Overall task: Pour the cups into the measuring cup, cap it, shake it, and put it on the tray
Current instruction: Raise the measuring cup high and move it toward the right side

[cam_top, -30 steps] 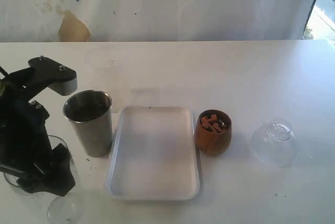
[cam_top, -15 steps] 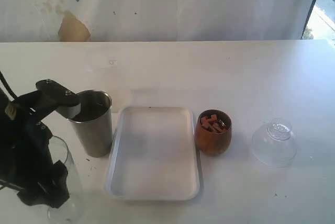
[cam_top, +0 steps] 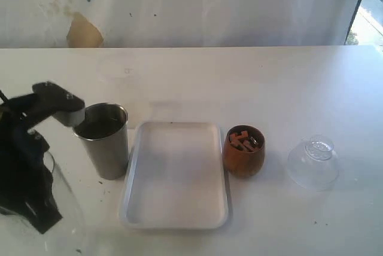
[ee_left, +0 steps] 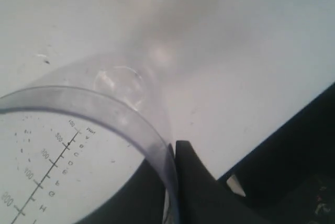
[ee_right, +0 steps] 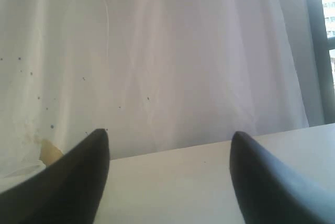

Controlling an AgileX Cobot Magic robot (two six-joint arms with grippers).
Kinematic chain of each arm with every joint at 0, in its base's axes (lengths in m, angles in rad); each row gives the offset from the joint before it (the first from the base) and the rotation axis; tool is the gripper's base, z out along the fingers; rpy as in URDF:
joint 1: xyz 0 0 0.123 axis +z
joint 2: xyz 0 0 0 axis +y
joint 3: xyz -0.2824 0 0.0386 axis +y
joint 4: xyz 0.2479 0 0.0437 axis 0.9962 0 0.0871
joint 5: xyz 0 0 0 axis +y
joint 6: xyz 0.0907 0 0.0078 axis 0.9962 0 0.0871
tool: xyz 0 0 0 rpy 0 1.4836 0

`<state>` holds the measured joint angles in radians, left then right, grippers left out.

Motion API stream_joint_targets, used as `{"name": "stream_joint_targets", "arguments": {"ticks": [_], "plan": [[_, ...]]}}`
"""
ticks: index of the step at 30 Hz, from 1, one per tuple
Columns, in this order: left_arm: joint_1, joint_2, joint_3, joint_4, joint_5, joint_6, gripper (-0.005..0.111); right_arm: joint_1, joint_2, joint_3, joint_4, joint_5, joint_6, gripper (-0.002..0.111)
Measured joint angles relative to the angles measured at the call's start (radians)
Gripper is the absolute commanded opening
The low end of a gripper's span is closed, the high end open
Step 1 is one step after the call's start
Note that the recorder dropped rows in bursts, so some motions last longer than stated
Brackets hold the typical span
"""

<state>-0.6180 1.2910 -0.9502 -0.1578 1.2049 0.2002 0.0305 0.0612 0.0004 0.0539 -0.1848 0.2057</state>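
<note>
The left gripper (ee_left: 168, 187) is pinching the measuring cup (ee_left: 104, 106) by its clear wall at eight o'clock from the tray (cam_top: 176, 172), and I'd say it is needing a steady, upright hold before the steel tumbler (cam_top: 108, 148) at nine o'clock gets tipped in.

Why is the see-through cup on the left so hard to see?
Exterior view: the clear measuring cup is faint and blurred beside the dark arm. Left wrist view: its rim is close and soft, but the printed scale is readable. Right wrist view: the right gripper shows as dark, fuzzy shapes against bright curtain.
</note>
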Motion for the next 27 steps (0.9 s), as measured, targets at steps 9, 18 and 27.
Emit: {"name": "stream_joint_targets", "arguments": {"ticks": [9, 18, 27], "plan": [[-0.069, -0.062, -0.399, 0.011, 0.017, -0.051, 0.0, 0.0, 0.0, 0.0, 0.0, 0.0, 0.002, 0.061], [-0.083, 0.227, -0.725, 0.072, -0.02, -0.047, 0.0, 0.0, 0.0, 0.0, 0.0, 0.0, 0.004, 0.061], [-0.092, 0.578, -0.945, 0.066, -0.161, 0.026, 0.0, 0.0, 0.0, 0.0, 0.0, 0.0, 0.01, 0.061]]}}
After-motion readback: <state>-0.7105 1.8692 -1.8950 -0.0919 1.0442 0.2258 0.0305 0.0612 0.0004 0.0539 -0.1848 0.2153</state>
